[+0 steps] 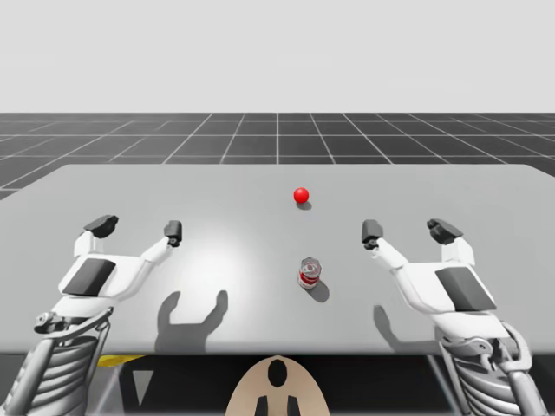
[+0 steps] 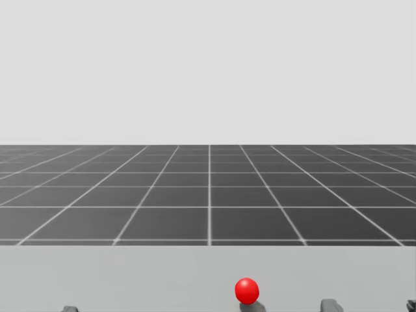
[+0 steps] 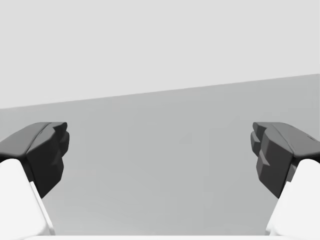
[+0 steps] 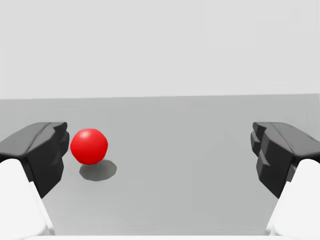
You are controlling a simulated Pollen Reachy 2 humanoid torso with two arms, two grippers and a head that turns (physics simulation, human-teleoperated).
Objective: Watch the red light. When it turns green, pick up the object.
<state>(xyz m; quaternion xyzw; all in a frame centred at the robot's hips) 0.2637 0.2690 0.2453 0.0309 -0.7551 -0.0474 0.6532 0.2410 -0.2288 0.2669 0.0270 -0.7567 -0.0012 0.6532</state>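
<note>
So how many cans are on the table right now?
1. A small red and silver can stands upright on the table, nearer me than the red light and apart from it. None seems hidden.

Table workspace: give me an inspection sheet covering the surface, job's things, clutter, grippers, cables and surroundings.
Surface: grey table, flat, with shadows of both arms on it.
Job's things: light is red, a ball sitting on the table; can stands upright nearer me than the light, between the arms, untouched.
Clutter: nothing seen.
Grippers: left gripper and right gripper are both open, raised over the table, holding nothing.
Cables: nothing seen.
Surroundings: dark grid floor beyond the table, under a pale blank backdrop.
</note>
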